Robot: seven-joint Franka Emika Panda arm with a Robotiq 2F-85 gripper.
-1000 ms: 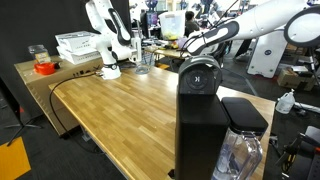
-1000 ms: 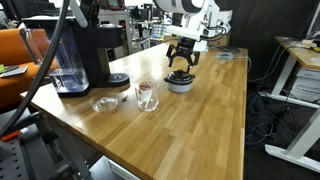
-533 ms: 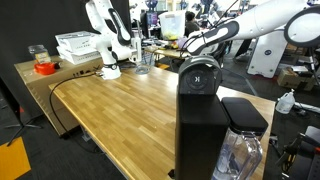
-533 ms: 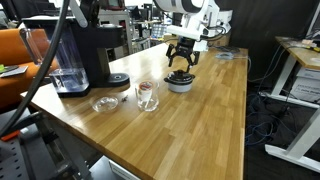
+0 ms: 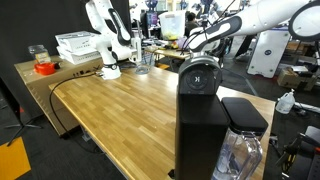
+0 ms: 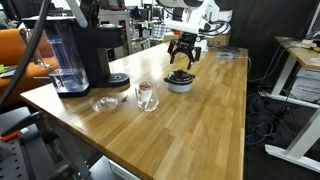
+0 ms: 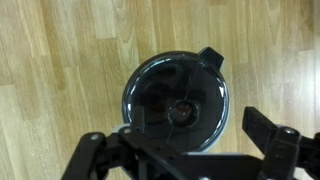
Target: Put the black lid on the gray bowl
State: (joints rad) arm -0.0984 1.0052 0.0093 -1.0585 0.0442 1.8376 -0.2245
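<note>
The gray bowl (image 6: 180,84) stands on the wooden table with the black lid (image 6: 180,76) resting on top of it. In the wrist view the dark round lid (image 7: 178,100) with its centre knob covers the bowl, directly below me. My gripper (image 6: 183,55) hangs above the bowl, apart from the lid, with its fingers spread open and empty (image 7: 176,136). In an exterior view the arm (image 5: 215,35) reaches in from the right, and the bowl is hidden behind a black machine.
A black coffee machine (image 6: 85,45) stands at the table's left end, also in an exterior view (image 5: 200,110). A glass cup (image 6: 147,95) and a small glass dish (image 6: 104,103) sit near it. White trays (image 5: 78,45) and a red-lidded jar (image 5: 43,66) are far off.
My gripper has risen a little straight up from the lid. The lid and bowl have stayed in place.
</note>
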